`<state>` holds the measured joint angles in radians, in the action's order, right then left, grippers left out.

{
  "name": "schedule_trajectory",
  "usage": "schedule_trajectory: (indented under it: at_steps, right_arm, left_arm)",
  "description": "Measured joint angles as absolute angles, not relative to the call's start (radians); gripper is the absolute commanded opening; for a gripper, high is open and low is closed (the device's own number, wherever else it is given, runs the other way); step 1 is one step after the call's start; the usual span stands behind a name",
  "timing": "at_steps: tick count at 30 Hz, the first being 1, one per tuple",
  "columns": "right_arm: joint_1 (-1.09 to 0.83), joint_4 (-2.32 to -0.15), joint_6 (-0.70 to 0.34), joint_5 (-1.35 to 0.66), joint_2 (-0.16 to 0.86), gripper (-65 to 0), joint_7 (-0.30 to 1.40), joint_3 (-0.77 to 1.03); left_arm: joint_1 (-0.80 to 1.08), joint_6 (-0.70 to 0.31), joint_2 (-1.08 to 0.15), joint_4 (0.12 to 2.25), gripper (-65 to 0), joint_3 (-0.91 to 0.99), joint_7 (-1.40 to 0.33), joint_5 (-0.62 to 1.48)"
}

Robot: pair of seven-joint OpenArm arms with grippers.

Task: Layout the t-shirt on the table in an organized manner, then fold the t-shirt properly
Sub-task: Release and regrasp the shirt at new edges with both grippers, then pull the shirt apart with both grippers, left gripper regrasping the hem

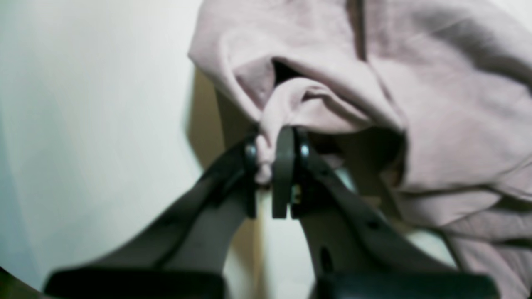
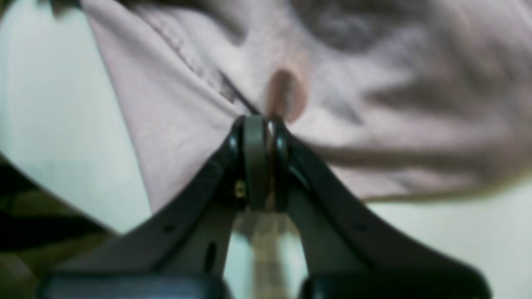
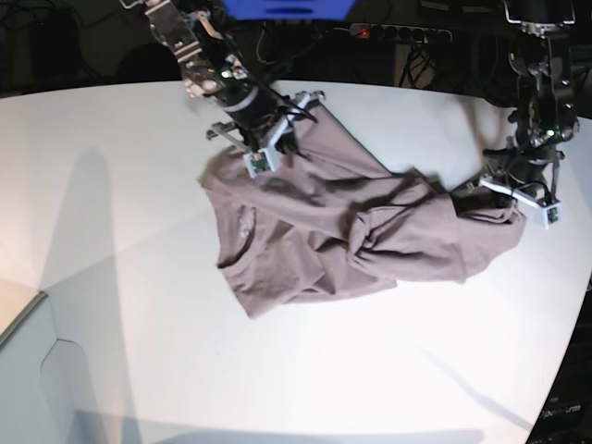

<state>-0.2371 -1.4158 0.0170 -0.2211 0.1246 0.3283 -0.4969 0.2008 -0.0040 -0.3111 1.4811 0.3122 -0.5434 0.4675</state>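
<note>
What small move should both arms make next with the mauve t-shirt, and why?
Probably draw the two arms apart, lifting slightly. The left end effector and right end effector are each shut on a pinch of the dusty mauve-brown thin-fabric t-shirt, which lies twisted and bunched on the glossy white table, so tension should spread it.

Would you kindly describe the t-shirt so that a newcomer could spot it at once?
Start from the large glossy white table that fills the base view. Across its middle lies a rumpled, twisted, dusty mauve-brown short-sleeved t-shirt, each end pinched by a black gripper. It is the only fabric there, plain and unprinted.
</note>
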Motion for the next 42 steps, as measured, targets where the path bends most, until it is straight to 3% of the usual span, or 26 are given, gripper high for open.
schedule_trajectory:
  at_steps: [4, 19, 29, 36, 38, 42]
  right_arm:
    - [-0.287, -1.577, 0.031, -0.217, 0.194, -65.0, 0.371, -0.431]
    - [-0.283, -1.963, 0.027, -0.269, 0.173, -65.0, 0.359, -0.034]
    - [-0.278, -1.991, 0.027, -0.427, 0.166, -65.0, 0.359, 0.118]
    - [-0.299, -1.959, 0.02, -0.428, 0.165, -65.0, 0.356, 0.119]
    - [-0.306, -1.943, 0.014, -0.428, 0.165, -65.0, 0.368, 0.12]
    - [-0.305, -1.941, 0.004, -0.427, 0.163, -65.0, 0.356, 0.12]
  left_arm:
    - [0.239, -0.005, -0.338, 1.589, -65.0, 0.312, -0.544, 0.469]
    - [0.276, -0.011, -0.496, 1.795, -65.0, 0.311, -0.545, 0.472]
    - [0.272, -0.012, -0.479, 1.779, -65.0, 0.311, -0.542, 0.472]
    - [0.347, -0.008, -0.354, 1.662, -64.8, 0.31, -0.55, 0.475]
    - [0.368, -0.007, -0.329, 1.653, -60.3, 0.311, -0.545, 0.476]
    - [0.421, -0.002, -0.283, 1.653, -41.3, 0.313, -0.54, 0.475]
